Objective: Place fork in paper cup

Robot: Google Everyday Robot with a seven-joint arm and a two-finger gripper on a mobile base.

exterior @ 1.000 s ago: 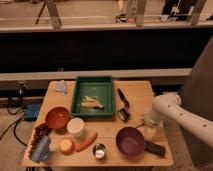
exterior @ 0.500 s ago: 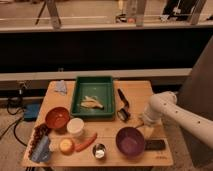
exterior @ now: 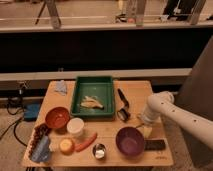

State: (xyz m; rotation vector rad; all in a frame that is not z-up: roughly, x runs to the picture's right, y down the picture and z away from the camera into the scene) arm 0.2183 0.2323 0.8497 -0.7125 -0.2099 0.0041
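A pale yellow object that looks like a banana (exterior: pixel 92 103) lies in the green tray (exterior: pixel 80 95) at the back middle of the table. The white paper cup (exterior: pixel 75 127) stands upright to the front left of the tray, beside the red bowl (exterior: pixel 57 118). My white arm reaches in from the right. Its gripper (exterior: pixel 142 125) hangs low over the table's right side, just behind the purple bowl (exterior: pixel 131 140) and to the right of the tray. It is well apart from the cup.
A black-handled utensil (exterior: pixel 122 105) lies between the tray and my arm. A small metal cup (exterior: pixel 99 150), an orange-red stick (exterior: pixel 86 142), an orange ball (exterior: pixel 66 145) and a blue packet (exterior: pixel 41 149) stand along the front. A black block (exterior: pixel 156 145) lies right of the purple bowl. A blue cloth (exterior: pixel 60 87) is at the back left.
My arm has drawn a little leftward and back, from the table's right edge toward the black-handled utensil. The black block has turned; nothing else on the table has moved.
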